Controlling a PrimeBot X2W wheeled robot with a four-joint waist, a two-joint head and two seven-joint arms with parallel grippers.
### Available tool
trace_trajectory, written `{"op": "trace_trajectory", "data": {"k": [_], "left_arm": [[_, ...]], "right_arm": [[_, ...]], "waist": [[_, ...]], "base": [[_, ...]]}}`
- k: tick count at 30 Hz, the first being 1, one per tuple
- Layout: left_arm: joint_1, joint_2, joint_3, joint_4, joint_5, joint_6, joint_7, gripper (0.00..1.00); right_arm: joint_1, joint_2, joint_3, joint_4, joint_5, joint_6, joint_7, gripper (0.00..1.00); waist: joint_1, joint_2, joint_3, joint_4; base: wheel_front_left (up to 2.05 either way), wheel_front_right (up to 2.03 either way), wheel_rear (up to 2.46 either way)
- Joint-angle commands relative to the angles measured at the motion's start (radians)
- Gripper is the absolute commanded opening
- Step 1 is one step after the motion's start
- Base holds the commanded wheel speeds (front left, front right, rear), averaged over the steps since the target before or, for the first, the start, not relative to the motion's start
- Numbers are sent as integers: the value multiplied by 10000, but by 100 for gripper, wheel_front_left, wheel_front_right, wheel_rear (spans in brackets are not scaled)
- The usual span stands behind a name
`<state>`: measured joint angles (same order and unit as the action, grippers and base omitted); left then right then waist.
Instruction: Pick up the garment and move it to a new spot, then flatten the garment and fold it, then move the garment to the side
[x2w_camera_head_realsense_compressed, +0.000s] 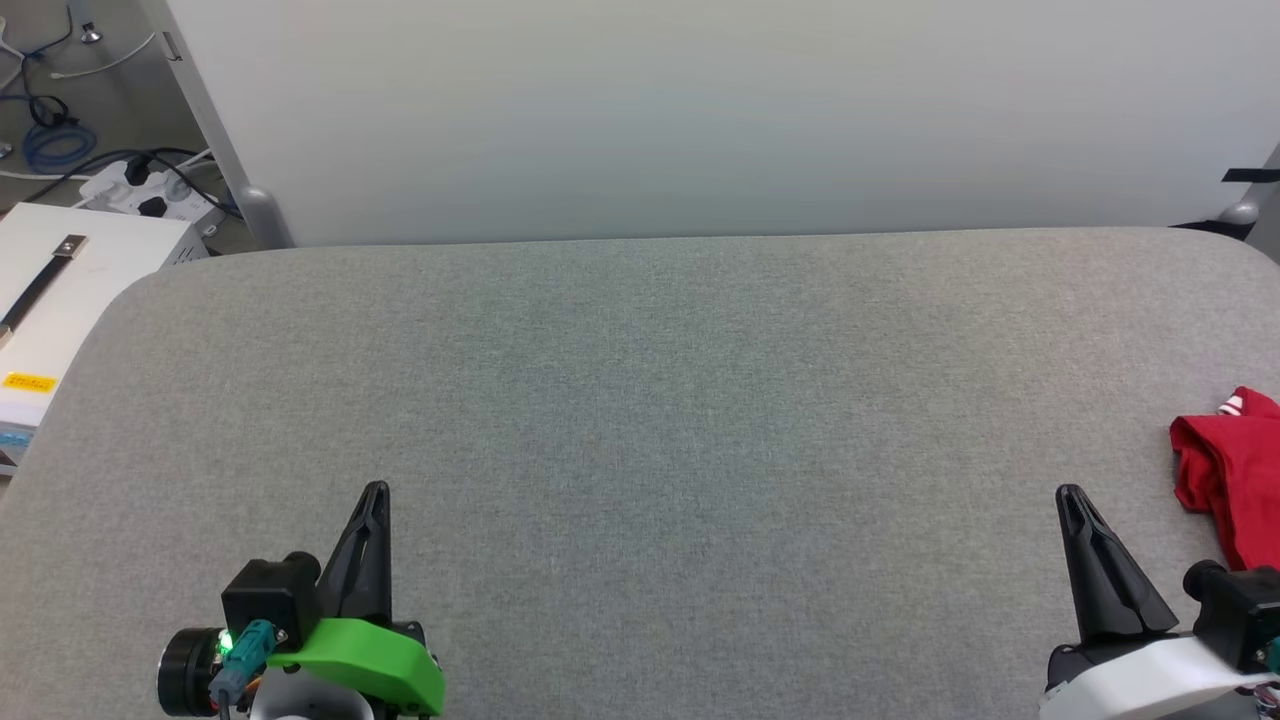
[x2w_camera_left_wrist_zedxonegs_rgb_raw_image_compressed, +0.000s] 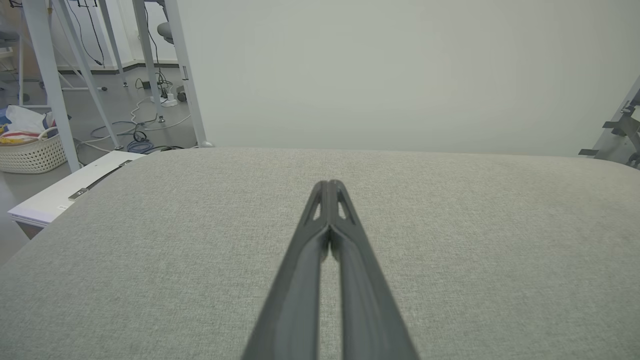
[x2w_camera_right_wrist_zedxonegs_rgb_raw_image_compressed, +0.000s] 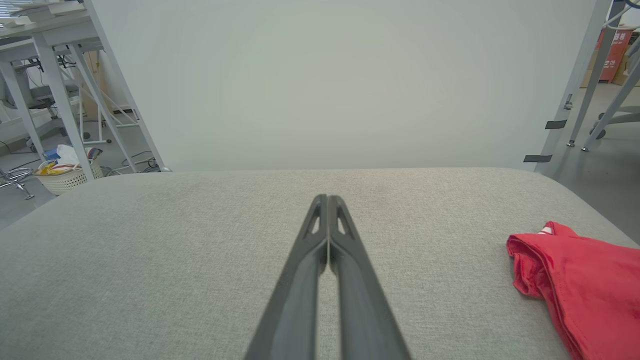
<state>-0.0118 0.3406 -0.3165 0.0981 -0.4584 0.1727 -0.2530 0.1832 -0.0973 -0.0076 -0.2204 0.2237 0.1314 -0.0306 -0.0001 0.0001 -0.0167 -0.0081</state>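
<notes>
Big grey fabric-covered table (x2w_camera_head_realsense_compressed: 640, 400) w/ rounded corners takes up most of head view, its middle bare cloth. Behind it a plain white panel (x2w_camera_head_realsense_compressed: 700, 110) stands upright along the table's far edge, w/ metal legs at both ends.

Next the garment (x2w_camera_head_realsense_compressed: 1235, 480): red shirt, folded into a bundle on the table's far right side, towards the front, partly cut off by the frame edge. A bit of red/white striped trim shows at its top.

Low right in head view is the right gripper (x2w_camera_head_realsense_compressed: 1070, 495) on a white wrist. Its fingers are pressed together tip to tip w/ nothing btw them, pointing away from the robot over the table. The garment sits near it on its right, not touching. Right wrist view agrees: fingers closed up, red cloth off to the lower right, apart from them.

Low left is the left gripper (x2w_camera_head_realsense_compressed: 375, 490) w/ a green wrist cover. Fingers likewise flat against each other, holding nothing, over bare fabric, well apart from the garment. Neither gripper's tips touch the cloth.

Off the table's left edge:
- white box (x2w_camera_head_realsense_compressed: 60, 290) w/ a black strap and a yellow label
- white power strip (x2w_camera_head_realsense_compressed: 150, 190) w/ black plugs, on the floor beyond
- blue cable coil (x2w_camera_head_realsense_compressed: 55, 145) nearby
- white woven basket (x2w_camera_left_wrist_zedxonegs_rgb_raw_image_compressed: 32, 152) w/ cloth in it, on the floor at far left in left wrist view

Small strip of black tape (x2w_camera_head_realsense_compressed: 1250, 175) by the panel's right leg
</notes>
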Motion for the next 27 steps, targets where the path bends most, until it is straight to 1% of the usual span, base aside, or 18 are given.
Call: {"op": "trace_trajectory", "data": {"k": [1, 27], "left_arm": [[3, -74, 76, -22, 125, -46, 67, 0], [28, -669, 726, -224, 1063, -400, 585, 0]], "right_arm": [[-50, 13, 2, 52, -57, 0, 9, 0], [-425, 109, 18, 505, -516, -2, 71, 0]], "waist": [[1, -1, 3, 1], [1, -1, 37, 18]], "base": [[0, 0, 0], [0, 0, 0]]}}
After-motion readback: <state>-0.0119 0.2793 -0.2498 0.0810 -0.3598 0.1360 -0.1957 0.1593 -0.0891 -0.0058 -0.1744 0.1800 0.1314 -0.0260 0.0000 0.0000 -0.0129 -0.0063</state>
